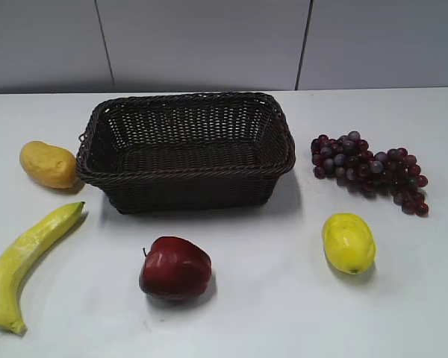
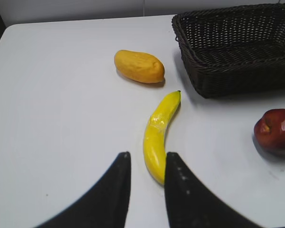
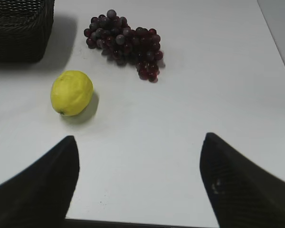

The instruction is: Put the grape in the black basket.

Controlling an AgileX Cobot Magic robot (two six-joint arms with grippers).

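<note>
- Right wrist view: the grape [image 3: 123, 45] is seen lying on the white table [image 3: 204, 95], right of the black basket [image 3: 19, 28], apart from it; nothing grasped.
- Step judged: approach not yet begun. A reach forward and a descent over the bunch are called for.
- Lemon [image 3: 71, 92] sits near the path.
- Right gripper [image 3: 138, 183] is held back, jaws wide.
- Left gripper [image 2: 147, 190] is narrowly parted, empty, by the banana [image 2: 159, 135].

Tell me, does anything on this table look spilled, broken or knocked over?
Nothing stands out. The basket sits upright and empty, with the grapes, lemon, apple, banana and mango lying whole around it.
</note>
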